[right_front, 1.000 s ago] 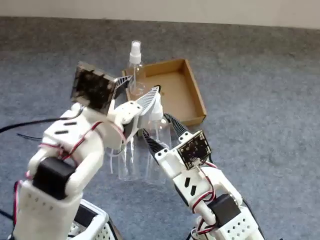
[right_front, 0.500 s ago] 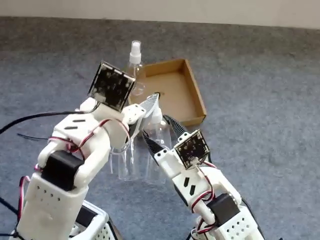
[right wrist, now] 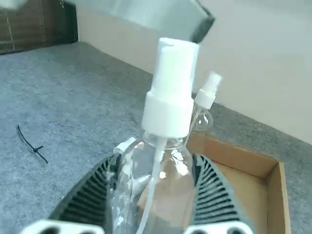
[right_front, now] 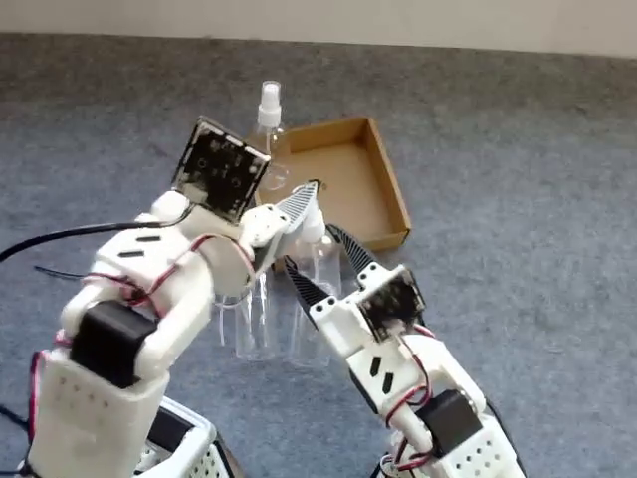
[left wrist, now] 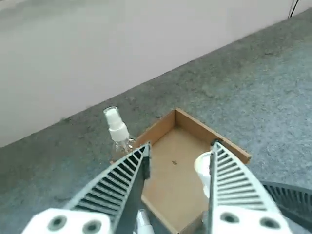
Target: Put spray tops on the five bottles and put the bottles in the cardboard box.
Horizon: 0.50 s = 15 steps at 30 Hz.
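Currently the right gripper (right wrist: pixel 156 161) is clenched on a clear bottle (right wrist: pixel 157 183), one finger pressed against each side of the body. The bottle is upright, with a white spray top (right wrist: pixel 170 102) seated on its neck. In the high view the same bottle (right_front: pixel 318 267) is held up off the grey carpet (right_front: pixel 518 149) just short of the near wall of the cardboard box (right_front: pixel 390 189).

The left gripper (left wrist: pixel 180 146) hangs directly above that spray top (left wrist: pixel 202 168) with its jaws partly open, gripping nothing. The top shows between the two ribbed fingers (left wrist: pixel 127 187). From the high view this gripper (right_front: pixel 304 204) and its arm cover part of the box's near corner.

Nearby things:
- A second bottle (right_front: pixel 269 124) with its spray top on stands upright inside the box, in the far-left corner.
- More clear bottles (right_front: pixel 249 324) stand on the carpet close beside the held one and partly under the left arm; their tops are hidden.
- A black cable tie (right wrist: pixel 31 146) lies on the carpet, well apart from the bottles.
- The rest of the box floor is bare cardboard.
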Each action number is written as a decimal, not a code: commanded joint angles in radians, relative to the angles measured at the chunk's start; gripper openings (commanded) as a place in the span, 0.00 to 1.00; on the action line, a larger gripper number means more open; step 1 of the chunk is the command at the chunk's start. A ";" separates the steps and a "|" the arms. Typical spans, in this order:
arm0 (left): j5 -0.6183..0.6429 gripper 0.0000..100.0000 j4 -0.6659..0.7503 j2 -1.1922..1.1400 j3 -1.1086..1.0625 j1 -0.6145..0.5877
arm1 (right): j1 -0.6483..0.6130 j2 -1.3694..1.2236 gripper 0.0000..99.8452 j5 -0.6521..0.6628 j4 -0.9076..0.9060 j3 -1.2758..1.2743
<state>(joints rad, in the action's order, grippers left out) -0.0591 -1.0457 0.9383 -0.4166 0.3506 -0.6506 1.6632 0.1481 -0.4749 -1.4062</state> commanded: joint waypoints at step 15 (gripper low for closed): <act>-0.041 0.19 0.051 0.348 -0.386 -0.280 | 0.259 -0.124 0.00 0.000 0.371 0.028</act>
<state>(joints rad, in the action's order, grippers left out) -0.0944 -1.0886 1.1009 -0.6099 0.1404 -0.4281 1.6602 0.1481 -0.2509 -1.4062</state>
